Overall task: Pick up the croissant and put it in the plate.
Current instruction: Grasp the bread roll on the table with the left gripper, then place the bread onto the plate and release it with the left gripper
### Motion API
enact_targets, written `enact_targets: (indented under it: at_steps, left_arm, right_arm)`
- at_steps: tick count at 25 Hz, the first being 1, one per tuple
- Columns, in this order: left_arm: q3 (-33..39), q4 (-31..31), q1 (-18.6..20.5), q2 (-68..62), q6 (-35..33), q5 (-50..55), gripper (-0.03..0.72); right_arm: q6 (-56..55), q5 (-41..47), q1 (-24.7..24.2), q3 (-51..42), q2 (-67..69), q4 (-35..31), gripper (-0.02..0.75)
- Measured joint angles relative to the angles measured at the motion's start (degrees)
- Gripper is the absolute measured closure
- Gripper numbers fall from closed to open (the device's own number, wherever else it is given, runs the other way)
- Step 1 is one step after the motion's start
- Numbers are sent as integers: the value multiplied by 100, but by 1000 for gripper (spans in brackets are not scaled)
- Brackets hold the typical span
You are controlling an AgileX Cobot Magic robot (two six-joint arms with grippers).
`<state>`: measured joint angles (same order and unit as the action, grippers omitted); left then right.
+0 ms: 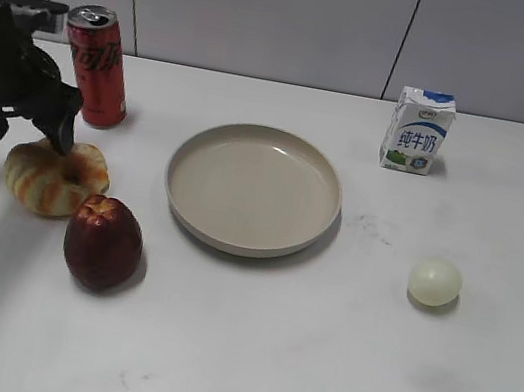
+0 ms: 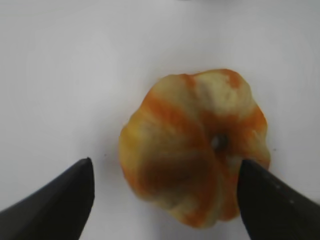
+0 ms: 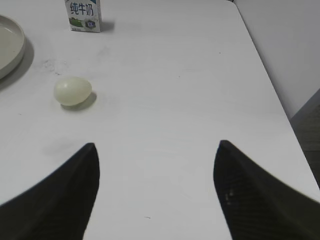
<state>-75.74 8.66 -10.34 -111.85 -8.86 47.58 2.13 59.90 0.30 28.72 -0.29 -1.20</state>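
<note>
The croissant (image 1: 56, 178) is a cream-yellow ring with orange stripes, lying on the white table at the left. In the left wrist view the croissant (image 2: 195, 147) fills the middle. My left gripper (image 1: 31, 137) (image 2: 165, 167) is open and sits low over it, one finger at each side, the right finger close to its edge. The beige plate (image 1: 244, 242) lies empty in the middle of the table, to the right of the croissant. My right gripper (image 3: 156, 150) is open and empty over bare table; it is out of the exterior view.
A dark red apple (image 1: 103, 242) lies just in front of the croissant. A red cola can (image 1: 97, 66) stands behind it. A milk carton (image 1: 418, 131) (image 3: 83, 15) stands at the back right. A pale ball (image 1: 435, 282) (image 3: 73, 90) lies right of the plate, whose rim (image 3: 16, 55) shows in the right wrist view.
</note>
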Motion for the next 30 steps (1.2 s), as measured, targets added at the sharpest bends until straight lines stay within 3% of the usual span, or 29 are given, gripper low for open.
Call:
enact_targets:
  at_steps: [5, 9, 12, 14, 15, 22, 30]
  left_arm:
    - [-272, 82, 0, -570, -6, 31, 56]
    - [-315, 194, 0, -773, -6, 119, 175]
    - [-340, 256, 0, -808, -14, 184, 340]
    - [-344, 283, 0, -800, -14, 204, 496]
    - [-344, 304, 0, -779, -14, 218, 519]
    - [-539, 366, -152, -135, -14, 767, 519]
    - [-1958, 465, -1300, 199, -14, 893, 519]
  right_arm:
    - [0, 0, 0, 0, 0, 0, 197]
    - [0, 0, 0, 0, 0, 0, 197]
    - [0, 0, 0, 0, 0, 0, 197]
    - [0, 0, 0, 0, 0, 0, 197]
    - [0, 0, 0, 0, 0, 0, 197]
    - [0, 0, 0, 0, 0, 0, 197]
    - [0, 0, 0, 0, 0, 0, 197]
